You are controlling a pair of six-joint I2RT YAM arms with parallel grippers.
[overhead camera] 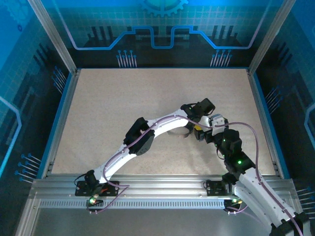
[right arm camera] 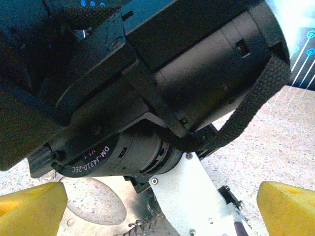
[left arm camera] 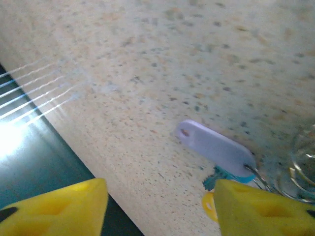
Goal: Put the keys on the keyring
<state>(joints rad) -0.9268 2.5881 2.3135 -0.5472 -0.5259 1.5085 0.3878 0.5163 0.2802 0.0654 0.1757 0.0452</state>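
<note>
In the left wrist view a pale lilac key (left arm camera: 215,148) tag lies flat on the speckled table. A teal key (left arm camera: 220,177) and a yellow key head (left arm camera: 208,207) peek out beside my right-hand finger (left arm camera: 256,209). The shiny wire of the keyring (left arm camera: 298,170) shows blurred at the right edge, and a thin wire runs from it to the lilac key tag. My left gripper (left arm camera: 161,189) is open just above the table with nothing between its fingers. My right gripper (right arm camera: 162,196) stands wide open, close to the left wrist (right arm camera: 147,88).
Both grippers meet right of the table's middle (overhead camera: 198,130). The table's raised blue-edged border (overhead camera: 59,123) rings the beige surface. A dark wall past the table edge (left arm camera: 34,162) shows at the left of the left wrist view.
</note>
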